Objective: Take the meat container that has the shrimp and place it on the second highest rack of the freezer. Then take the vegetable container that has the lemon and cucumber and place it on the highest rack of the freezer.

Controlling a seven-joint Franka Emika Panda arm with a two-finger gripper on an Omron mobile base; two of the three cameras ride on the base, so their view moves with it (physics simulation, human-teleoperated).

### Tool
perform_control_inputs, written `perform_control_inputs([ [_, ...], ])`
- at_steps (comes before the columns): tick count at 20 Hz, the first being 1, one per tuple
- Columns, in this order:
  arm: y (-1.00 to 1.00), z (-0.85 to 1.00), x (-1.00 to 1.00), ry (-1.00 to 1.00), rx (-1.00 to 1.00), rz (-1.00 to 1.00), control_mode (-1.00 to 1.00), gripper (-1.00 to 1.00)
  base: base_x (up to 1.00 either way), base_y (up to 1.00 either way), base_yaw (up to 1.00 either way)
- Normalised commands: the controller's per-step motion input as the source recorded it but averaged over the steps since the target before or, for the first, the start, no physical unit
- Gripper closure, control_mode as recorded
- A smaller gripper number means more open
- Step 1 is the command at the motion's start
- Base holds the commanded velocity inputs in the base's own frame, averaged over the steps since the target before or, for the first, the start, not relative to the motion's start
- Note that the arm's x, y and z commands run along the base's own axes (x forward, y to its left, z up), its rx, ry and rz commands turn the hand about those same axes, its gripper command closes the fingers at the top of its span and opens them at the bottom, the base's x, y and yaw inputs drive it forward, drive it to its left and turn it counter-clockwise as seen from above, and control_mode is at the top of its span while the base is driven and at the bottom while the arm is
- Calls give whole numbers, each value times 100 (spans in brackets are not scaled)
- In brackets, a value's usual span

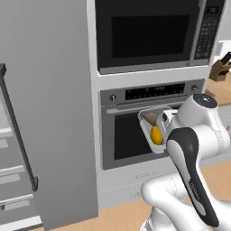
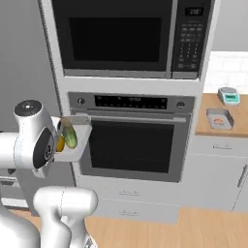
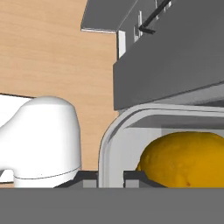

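My gripper is shut on the rim of the vegetable container, a pale tray held tilted in the air in front of the black oven. The lemon lies in it, seen close up in the hand view as the lemon. In the right base view the cucumber lies beside the lemon in the tray. The meat container with the shrimp sits on the wooden counter at the right. The freezer stands at the left with its door open. Pale shelf edges show inside; which one is the highest rack I cannot tell.
The long dark bar handle of the closed door beside the freezer hangs at the far left. A microwave sits above the oven. A knife block and a small scale stand on the counter at the right.
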Motion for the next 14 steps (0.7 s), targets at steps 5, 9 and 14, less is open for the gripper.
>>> perform_control_inputs([
  [5,0,0,0,0,0,0,100,100,-1,100,0],
  [9,0,0,0,0,0,0,100,100,0,100,0],
  [14,0,0,0,0,0,0,100,100,0,92,0],
])
